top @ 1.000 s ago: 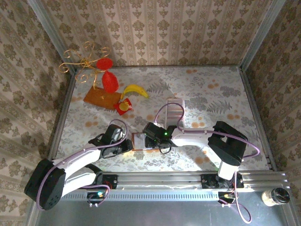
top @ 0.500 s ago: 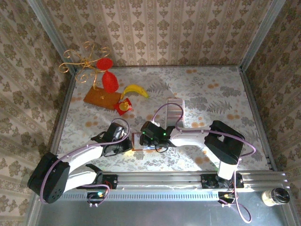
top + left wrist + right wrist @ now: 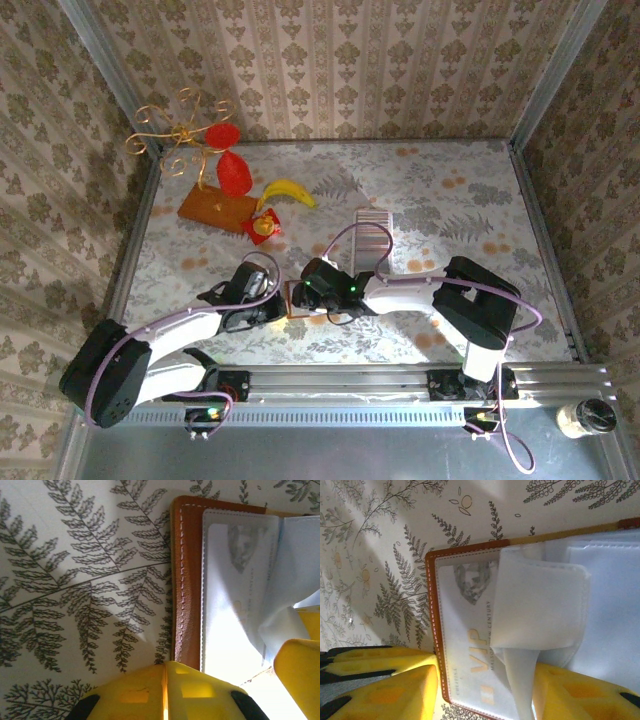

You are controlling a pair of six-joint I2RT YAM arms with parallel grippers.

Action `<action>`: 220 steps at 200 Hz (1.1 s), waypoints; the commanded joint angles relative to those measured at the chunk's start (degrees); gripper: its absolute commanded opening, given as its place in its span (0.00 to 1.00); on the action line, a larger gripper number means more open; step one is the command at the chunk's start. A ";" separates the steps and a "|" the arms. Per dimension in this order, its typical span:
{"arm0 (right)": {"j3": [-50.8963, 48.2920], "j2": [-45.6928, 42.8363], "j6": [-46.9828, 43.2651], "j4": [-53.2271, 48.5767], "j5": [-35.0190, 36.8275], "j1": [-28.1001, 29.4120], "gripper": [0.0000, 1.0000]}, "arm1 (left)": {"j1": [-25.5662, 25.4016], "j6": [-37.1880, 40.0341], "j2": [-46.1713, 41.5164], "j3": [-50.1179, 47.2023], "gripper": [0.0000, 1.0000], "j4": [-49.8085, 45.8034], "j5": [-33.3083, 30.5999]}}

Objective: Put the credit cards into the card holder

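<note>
The card holder (image 3: 293, 298) lies open on the fern-patterned table, brown leather (image 3: 187, 580) framing pale sleeves. A silver card marked VIP (image 3: 470, 650) sits inside the left sleeve. My left gripper (image 3: 165, 669) is shut, nothing visible between its fingers, tips at the holder's leather edge (image 3: 272, 306). My right gripper (image 3: 485, 676) is open, its yellow fingers (image 3: 395, 692) standing either side of that panel, a loose sleeve flap (image 3: 535, 605) hanging between them; whether they press it I cannot tell. The credit cards (image 3: 373, 232) lie in a striped strip behind the right arm.
At the back left are an orange-brown board (image 3: 215, 208), a red square (image 3: 265, 228), a banana (image 3: 288, 190) and a gold wire stand with red ornaments (image 3: 190, 135). Patterned walls close in three sides. A jar (image 3: 585, 416) sits beyond the near rail.
My left gripper has closed and slid right to the holder's left edge. My right gripper has shifted slightly left over the holder.
</note>
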 commanded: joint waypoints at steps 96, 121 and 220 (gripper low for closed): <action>2.18 -3.45 -1.23 -0.62 1.85 1.96 0.52 | -1.55 -1.08 -5.46 -3.52 0.14 -3.10 0.01; 3.10 -3.23 -1.87 -0.36 1.48 2.28 0.53 | -1.39 -0.92 -6.78 -3.69 0.16 -4.05 -0.53; 6.76 -1.10 -3.03 3.34 -1.26 2.24 0.54 | -0.87 -1.69 -12.38 -4.39 0.21 -7.72 -2.16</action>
